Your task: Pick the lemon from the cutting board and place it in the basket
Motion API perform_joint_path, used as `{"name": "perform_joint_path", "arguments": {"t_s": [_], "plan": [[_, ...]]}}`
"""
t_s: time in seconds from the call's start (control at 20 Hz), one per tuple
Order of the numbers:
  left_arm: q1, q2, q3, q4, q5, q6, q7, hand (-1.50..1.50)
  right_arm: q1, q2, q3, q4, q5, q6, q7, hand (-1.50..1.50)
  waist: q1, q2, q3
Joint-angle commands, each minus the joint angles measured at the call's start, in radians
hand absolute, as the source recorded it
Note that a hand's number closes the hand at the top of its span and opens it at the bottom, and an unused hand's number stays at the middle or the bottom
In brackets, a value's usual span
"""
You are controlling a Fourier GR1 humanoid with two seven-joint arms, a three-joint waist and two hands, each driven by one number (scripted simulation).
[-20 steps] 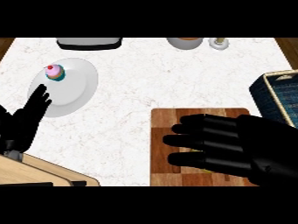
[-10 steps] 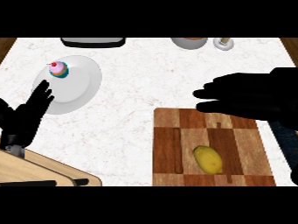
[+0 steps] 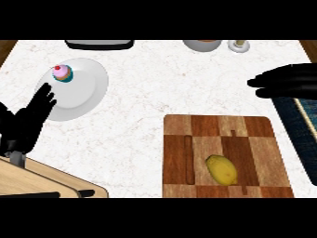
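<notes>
A yellow lemon [image 3: 221, 169] lies on the wooden cutting board [image 3: 222, 135], near its front edge. The dark blue basket [image 3: 309, 132] stands just right of the board, partly cut off by the view's right edge. My right hand [image 3: 294, 80] hovers open, fingers straight and pointing left, above the basket's far end and well beyond the lemon. It holds nothing. My left hand [image 3: 20, 120] rests open at the left, fingers up, beside the white plate.
A white plate [image 3: 82, 93] carries a pink cupcake [image 3: 62, 73] at the left. A wooden block [image 3: 23, 174] fills the front left corner. A dark tray [image 3: 99, 44], a bowl [image 3: 202, 44] and a small shaker [image 3: 239, 45] line the counter's back edge.
My right hand has lifted off the cutting board and swung back and right toward the basket. The lemon it covered now shows, lying on the board. The left hand has stayed in place.
</notes>
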Motion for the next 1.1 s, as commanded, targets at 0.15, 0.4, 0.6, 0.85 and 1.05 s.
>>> {"name": "perform_joint_path", "arguments": {"t_s": [0.15,0.4,0.6,0.85,1.05], "plan": [[-0.030,0.022,0.031,-0.002,-0.015,-0.028,0.017,0.00,0.186,0.027,-0.103,-0.011,0.077,0.039,-0.211,-1.50,-0.012,-0.005,0.016],[-0.013,-0.044,-0.011,-0.047,-0.061,0.021,0.028,0.00,0.302,0.156,0.015,-0.044,0.308,-0.097,-0.305,-1.50,0.002,-0.002,0.018],[-0.033,-0.035,0.013,0.015,-0.067,-0.025,-0.011,0.00,0.304,0.178,0.046,0.052,0.426,-0.170,-0.444,-1.50,0.004,-0.001,0.016],[-0.030,-0.033,0.025,0.009,-0.059,-0.039,0.010,0.00,0.363,0.292,0.166,0.133,0.522,-0.335,-0.500,-1.50,0.008,-0.001,0.016],[-0.058,-0.054,0.008,-0.019,-0.093,-0.005,0.032,0.00,0.364,0.367,0.241,0.184,0.560,-0.384,-0.498,-1.50,0.003,-0.004,0.015]]}}
